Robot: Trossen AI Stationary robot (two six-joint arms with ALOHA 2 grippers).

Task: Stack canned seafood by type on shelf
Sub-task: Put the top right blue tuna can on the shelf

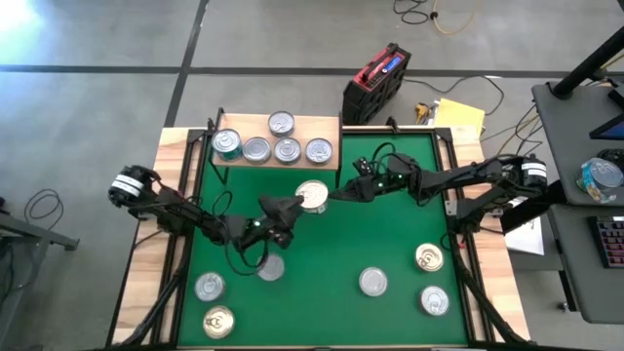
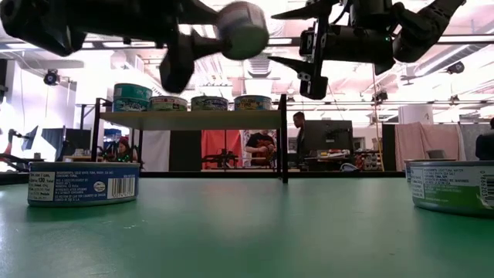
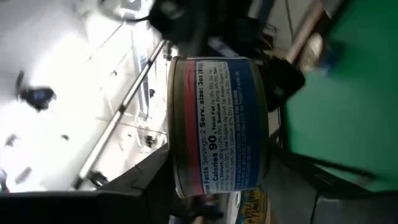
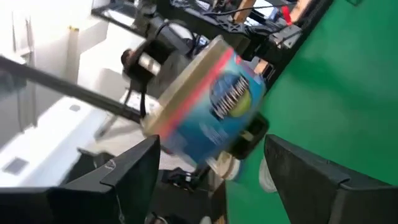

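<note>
A blue-and-red-labelled tin (image 1: 312,195) hangs in the air over the middle of the green mat (image 1: 322,312), with my left gripper (image 1: 295,206) shut on it. My right gripper (image 1: 343,192) stands open just to the tin's right. Its fingers (image 4: 134,168) lie on either side of the tin (image 4: 214,102), apart from it. The shelf (image 1: 331,125) at the far left carries several tins, one of them teal-sided (image 1: 226,144). Several more tins lie flat on the mat, two of them gold-topped (image 1: 218,321) (image 1: 429,257). My left gripper pinches the tin between its two fingers, which seem to lie on the tin's two flat ends (image 3: 174,168). The fingers come about level from the table's left. The tin (image 2: 241,29) is lifted clear of the mat and tilted, label side (image 3: 217,124) toward the wrist camera.
One tin (image 1: 270,266) lies on the mat below my left arm, and others near the front edge (image 1: 372,281) (image 1: 435,300). In the low view tins stand at near left (image 2: 82,183) and near right (image 2: 451,185). A red-and-black case (image 1: 375,83) sits beyond the far edge.
</note>
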